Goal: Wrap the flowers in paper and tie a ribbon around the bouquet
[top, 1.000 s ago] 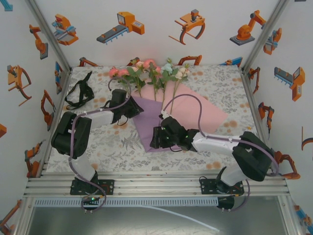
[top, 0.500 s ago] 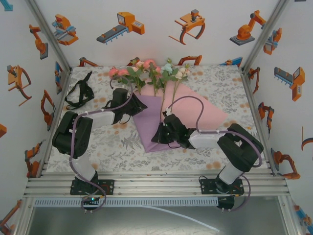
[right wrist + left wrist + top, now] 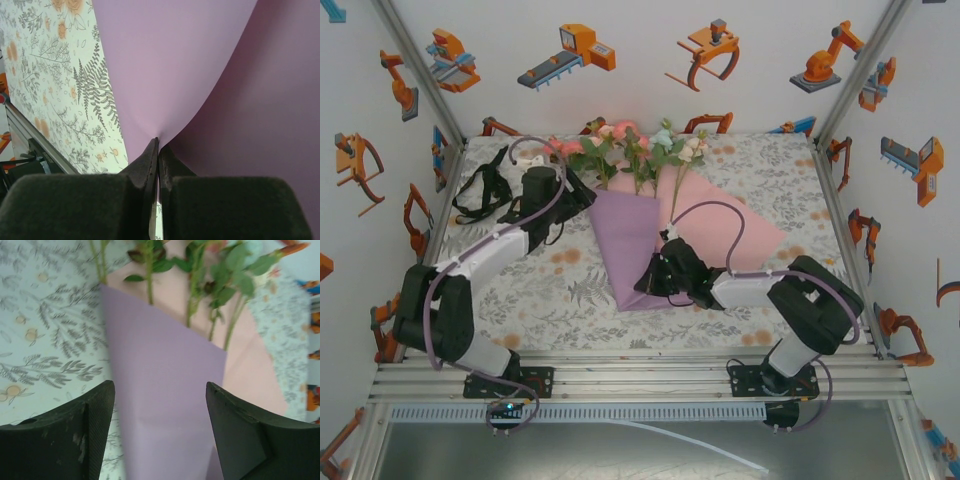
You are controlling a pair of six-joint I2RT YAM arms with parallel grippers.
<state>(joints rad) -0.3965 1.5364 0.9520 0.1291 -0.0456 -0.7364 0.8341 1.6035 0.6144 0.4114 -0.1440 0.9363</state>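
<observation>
Bouquet (image 3: 625, 235) laid lengthwise on desk (image 3: 770, 180), blooms toward far edge; right gripper (image 3: 158, 150) jaws clamped on paper (image 3: 200, 75), left gripper (image 3: 159, 386) jaws apart.

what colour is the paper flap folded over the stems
The paper flap is lilac-purple; clearest in the left wrist view.

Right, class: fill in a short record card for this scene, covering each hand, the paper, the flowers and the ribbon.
Left hand: open, empty, at the paper's far left edge
Right hand: shut, pinching the lilac paper
Paper: lilac flap folded over the flowers' lower parts, pink side showing to the right
Flowers: blooms poking out at the far end
Ribbon: lying loose at the far left, not tied
</observation>
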